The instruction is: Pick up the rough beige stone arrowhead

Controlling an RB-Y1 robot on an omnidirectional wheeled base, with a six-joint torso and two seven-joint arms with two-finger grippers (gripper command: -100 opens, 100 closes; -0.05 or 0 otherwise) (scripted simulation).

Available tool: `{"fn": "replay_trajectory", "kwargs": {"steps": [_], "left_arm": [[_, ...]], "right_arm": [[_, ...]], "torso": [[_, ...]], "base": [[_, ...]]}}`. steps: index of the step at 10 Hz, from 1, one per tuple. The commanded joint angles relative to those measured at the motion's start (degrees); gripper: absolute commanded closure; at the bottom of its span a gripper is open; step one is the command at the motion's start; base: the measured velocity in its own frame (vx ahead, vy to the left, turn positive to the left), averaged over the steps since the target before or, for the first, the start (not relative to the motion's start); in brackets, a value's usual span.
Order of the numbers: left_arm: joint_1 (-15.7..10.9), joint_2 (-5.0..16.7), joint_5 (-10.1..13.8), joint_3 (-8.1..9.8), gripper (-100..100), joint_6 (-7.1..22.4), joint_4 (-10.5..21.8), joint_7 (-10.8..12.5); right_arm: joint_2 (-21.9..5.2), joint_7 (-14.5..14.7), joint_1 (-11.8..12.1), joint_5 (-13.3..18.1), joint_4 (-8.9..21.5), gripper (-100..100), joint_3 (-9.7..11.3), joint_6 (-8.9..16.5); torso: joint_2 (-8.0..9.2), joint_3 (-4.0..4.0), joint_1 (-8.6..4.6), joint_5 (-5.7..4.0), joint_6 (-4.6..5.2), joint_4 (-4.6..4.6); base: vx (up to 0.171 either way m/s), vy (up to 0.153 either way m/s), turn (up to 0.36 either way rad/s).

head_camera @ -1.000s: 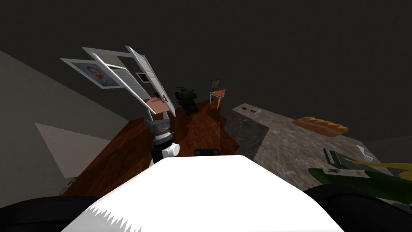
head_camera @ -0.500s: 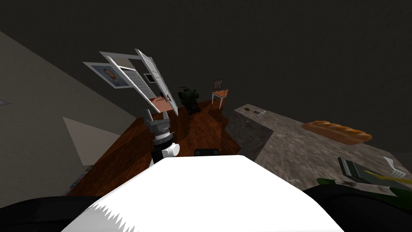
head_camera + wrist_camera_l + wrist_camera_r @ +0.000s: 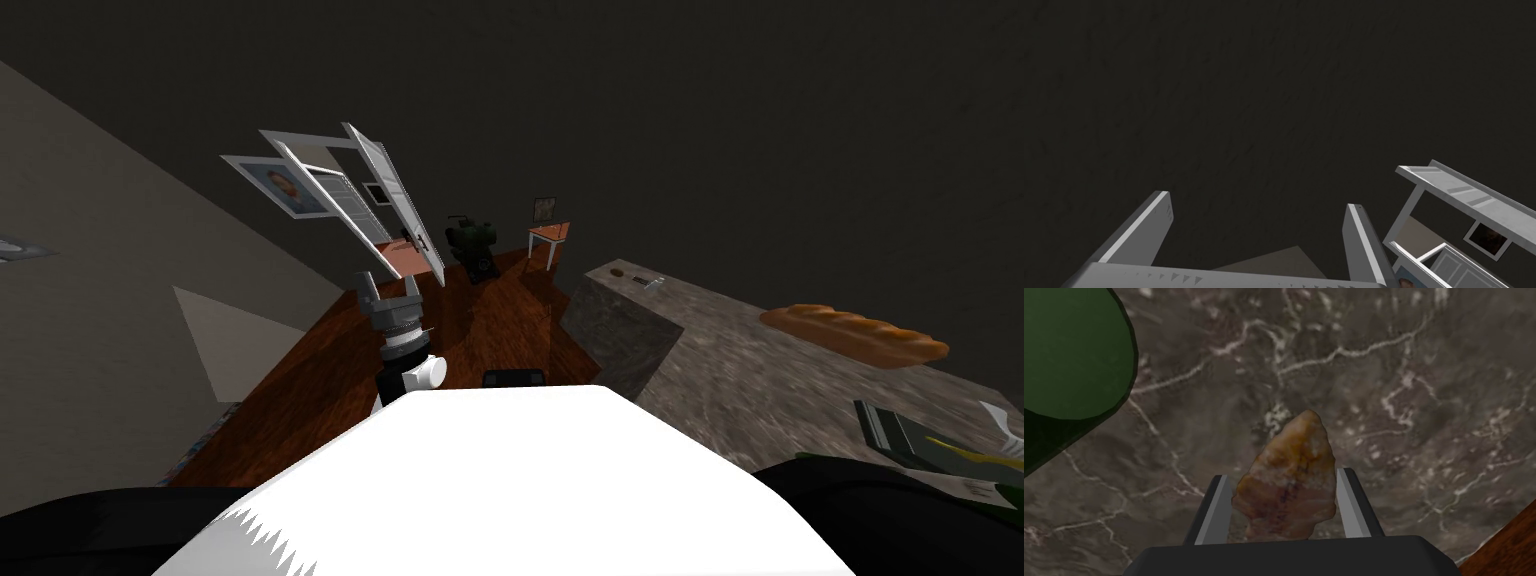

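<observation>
The arrowhead (image 3: 1289, 473) is a rough beige-brown stone with a pointed tip. My right gripper (image 3: 1282, 474) is shut on it, its two fingers pressing the stone's sides, the tip sticking out past them. Behind it lies the grey veined marble counter top (image 3: 1384, 388). Whether the stone touches the counter I cannot tell. My left gripper (image 3: 388, 288) is held up over the wooden floor, left of the counter (image 3: 720, 370), with its fingers (image 3: 1364, 235) open and nothing between them.
A green rounded object (image 3: 1069, 353) lies close beside the right gripper. On the counter sit a bread loaf (image 3: 855, 333), a dark book (image 3: 895, 432) and small items at the far corner (image 3: 640, 280). An open white door (image 3: 385, 205), a chair (image 3: 548, 238) and a dark machine (image 3: 472, 245) stand beyond.
I have turned to the left: the counter, the loaf and the door have slid to the right in the head view. The left arm keeps its pose.
</observation>
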Motion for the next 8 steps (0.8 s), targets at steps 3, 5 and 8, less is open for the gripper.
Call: {"fn": "replay_trajectory", "kwargs": {"steps": [3, 5, 8], "left_arm": [[0.0, 0.0, 0.0, 0.00, 0, 0.0, 0.0, 0.0], [0.0, 0.0, 0.0, 0.00, 0, 0.0, 0.0, 0.0], [0.0, 0.0, 0.0, 0.00, 0, 0.0, 0.0, 0.0]], "right_arm": [[0.0, 0.0, 0.0, 0.0, 0.0, 100, 0.0, 0.0], [-1.7, -0.2, 0.6, -0.6, -0.2, 100, -0.8, -0.9], [-2.3, -0.1, 0.5, -0.8, 0.2, 0, -1.1, -1.6]], "torso": [[0.00, 0.00, -0.01, 0.00, 0.01, -0.01], [0.00, -0.01, -0.01, 0.00, 0.01, -0.01], [0.01, 0.00, 0.09, 0.02, 0.05, -0.01]], "base": [[0.000, 0.000, 0.000], [0.000, 0.008, -0.049], [-0.003, 0.013, -0.053]]}}
